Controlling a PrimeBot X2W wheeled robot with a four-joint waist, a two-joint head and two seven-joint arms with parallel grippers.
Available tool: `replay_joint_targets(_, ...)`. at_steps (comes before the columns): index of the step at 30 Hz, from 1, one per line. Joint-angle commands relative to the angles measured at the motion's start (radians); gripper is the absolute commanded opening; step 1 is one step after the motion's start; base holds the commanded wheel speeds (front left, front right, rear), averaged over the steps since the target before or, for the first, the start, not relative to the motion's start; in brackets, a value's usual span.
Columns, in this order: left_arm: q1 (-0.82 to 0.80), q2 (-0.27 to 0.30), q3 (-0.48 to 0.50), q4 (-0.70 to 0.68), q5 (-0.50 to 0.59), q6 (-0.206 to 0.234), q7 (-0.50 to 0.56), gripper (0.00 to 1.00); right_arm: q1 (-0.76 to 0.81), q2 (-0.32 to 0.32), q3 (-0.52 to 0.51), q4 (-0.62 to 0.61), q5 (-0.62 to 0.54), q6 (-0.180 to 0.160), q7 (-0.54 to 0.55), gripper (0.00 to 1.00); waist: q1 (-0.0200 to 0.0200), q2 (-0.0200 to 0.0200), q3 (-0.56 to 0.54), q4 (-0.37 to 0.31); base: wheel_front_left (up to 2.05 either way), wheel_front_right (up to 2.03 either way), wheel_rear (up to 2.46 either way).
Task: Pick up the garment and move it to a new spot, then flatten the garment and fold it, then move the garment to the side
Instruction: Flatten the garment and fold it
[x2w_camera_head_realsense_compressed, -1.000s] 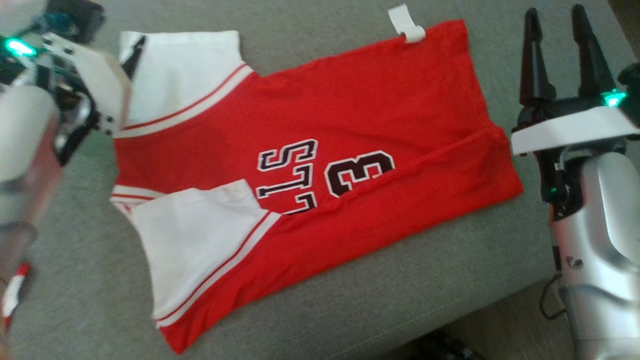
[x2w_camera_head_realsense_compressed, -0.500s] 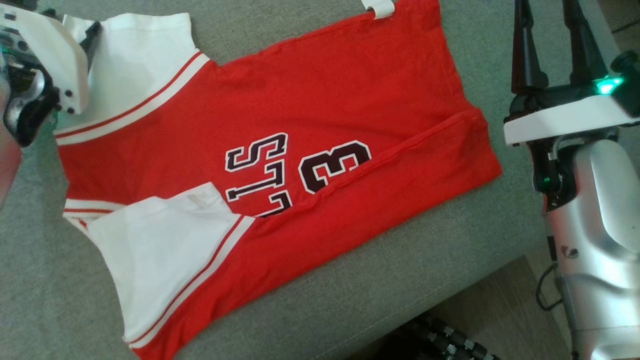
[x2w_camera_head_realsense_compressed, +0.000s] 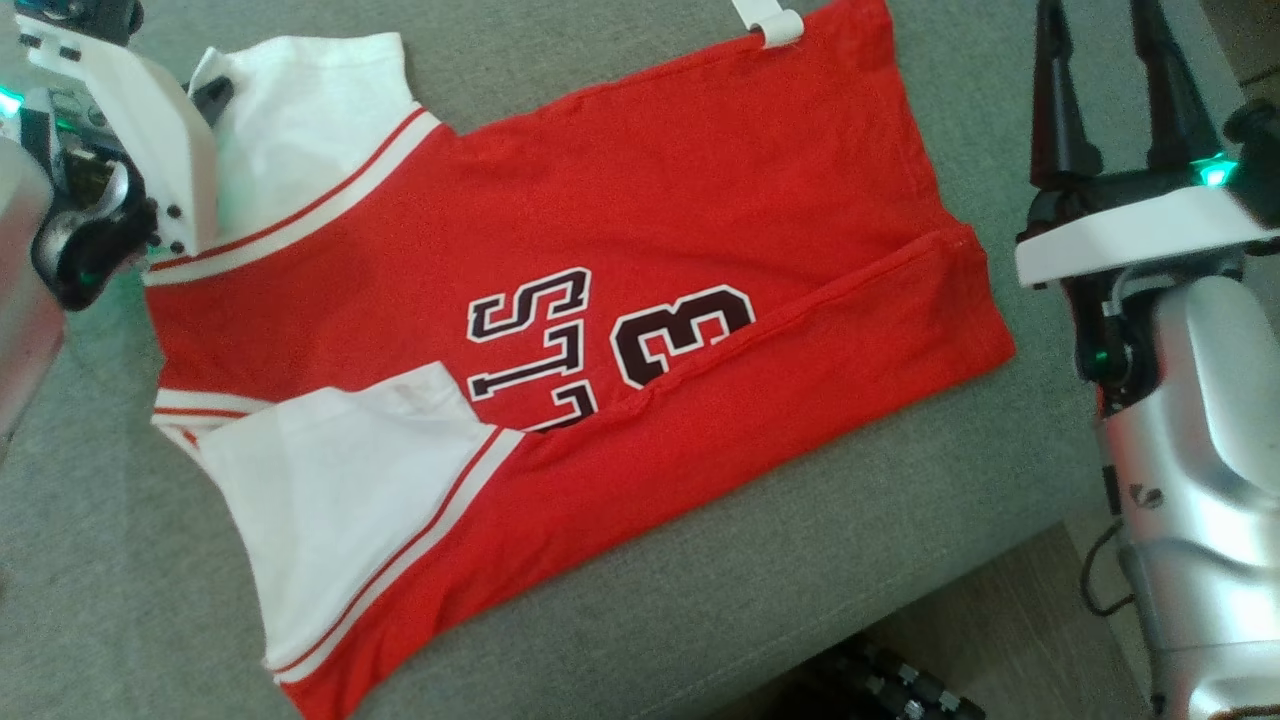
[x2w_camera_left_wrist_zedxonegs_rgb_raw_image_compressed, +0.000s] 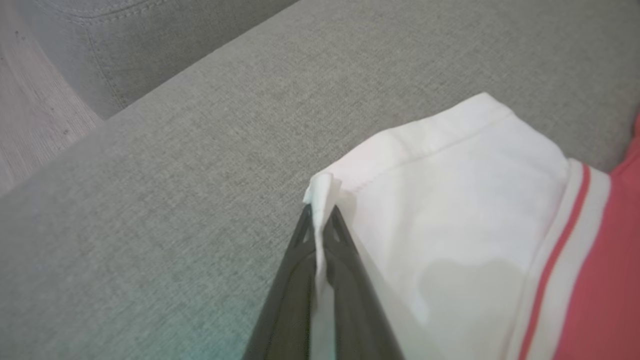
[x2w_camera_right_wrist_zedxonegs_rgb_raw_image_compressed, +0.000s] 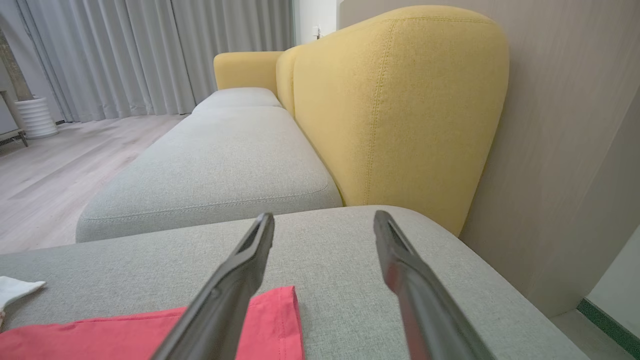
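Observation:
The garment (x2w_camera_head_realsense_compressed: 620, 240) is a red jersey with white sleeves and dark lettering, lying spread on a grey cushion (x2w_camera_head_realsense_compressed: 800, 580). Its lower long edge is folded up over the print. My left gripper (x2w_camera_left_wrist_zedxonegs_rgb_raw_image_compressed: 319, 220) is shut on the corner of the upper white sleeve (x2w_camera_left_wrist_zedxonegs_rgb_raw_image_compressed: 450, 190), with a tuft of white cloth poking out between its fingertips. In the head view that gripper (x2w_camera_head_realsense_compressed: 205, 95) sits at the top left over the same sleeve. My right gripper (x2w_camera_head_realsense_compressed: 1105, 60) is open, hovering just off the jersey's hem corner (x2w_camera_right_wrist_zedxonegs_rgb_raw_image_compressed: 270, 320), and holds nothing.
The grey cushion's front edge (x2w_camera_head_realsense_compressed: 900, 610) runs diagonally at the lower right, with wood floor (x2w_camera_head_realsense_compressed: 1010, 640) beyond. A yellow sofa back (x2w_camera_right_wrist_zedxonegs_rgb_raw_image_compressed: 395, 100) and a second grey seat cushion (x2w_camera_right_wrist_zedxonegs_rgb_raw_image_compressed: 220, 165) lie ahead of the right gripper. A white tag (x2w_camera_head_realsense_compressed: 775, 20) sticks out at the jersey's top edge.
My left gripper has shut on the white sleeve's corner. The head camera has shifted, so the jersey sits differently in the picture. The right gripper stays open.

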Motion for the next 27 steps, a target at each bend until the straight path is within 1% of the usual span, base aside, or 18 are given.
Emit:
replay_joint_targets(1, -0.023, 0.038, 0.016, -0.003, -0.005, 0.002, -0.003, 0.0, -0.021, -0.014, 0.002, -0.026, -0.006, -0.001, -0.008, 1.0, 0.0, 0.0, -0.007, 0.007, 0.0, 0.0, 0.0)
replay_joint_targets(4, -0.034, 0.025, -0.004, -0.006, -0.008, 0.002, -0.058, 0.0, -0.023, -0.026, -0.004, -0.014, -0.011, -0.001, -0.005, 1.0, 0.0, 0.0, -0.024, 0.027, 0.0, 0.0, 0.0)
replay_joint_targets(5, -0.043, 0.017, -0.02, -0.013, -0.004, 0.002, -0.104, 0.0, -0.028, -0.035, -0.006, -0.007, -0.015, -0.001, 0.0, 1.0, 0.0, 0.0, -0.037, 0.042, 0.0, 0.0, 0.0)
replay_joint_targets(7, -0.053, 0.01, -0.033, -0.02, -0.001, 0.002, -0.153, 0.0, -0.033, -0.044, -0.009, 0.001, -0.019, -0.001, 0.005, 1.0, 0.0, 0.0, -0.05, 0.057, 0.0, 0.0, 0.0)
replay_joint_targets(14, -0.084, 0.008, -0.074, -0.063, 0.021, 0.002, -0.31, 0.0, -0.046, -0.072, -0.016, 0.03, -0.017, -0.001, 0.021, 1.0, 0.0, 0.0, -0.089, 0.104, 0.0, 0.0, 0.0)
replay_joint_targets(18, -0.091, 0.002, -0.087, -0.11, 0.035, 0.002, -0.379, 0.0, -0.056, -0.108, -0.021, 0.054, -0.015, -0.001, 0.034, 1.0, 0.0, 0.0, -0.103, 0.147, 0.0, 0.0, 0.0)
replay_joint_targets(21, -0.089, -0.007, -0.095, -0.15, 0.055, 0.002, -0.421, 0.0, -0.072, -0.148, -0.009, 0.084, -0.021, -0.001, 0.054, 1.0, 0.0, 0.0, -0.108, 0.191, 0.0, 0.0, 0.0)
replay_joint_targets(24, -0.077, -0.02, -0.1, -0.198, 0.074, 0.004, -0.452, 0.0, -0.095, -0.193, 0.026, 0.132, -0.025, -0.001, 0.084, 1.0, 0.0, 0.0, -0.108, 0.238, 0.0, 0.0, 0.0)
replay_joint_targets(27, -0.06, -0.031, -0.105, -0.257, 0.089, 0.018, -0.468, 0.0, -0.125, -0.24, 0.069, 0.205, -0.016, -0.001, 0.126, 1.0, 0.0, 0.0, -0.102, 0.283, 0.0, 0.0, 0.0)
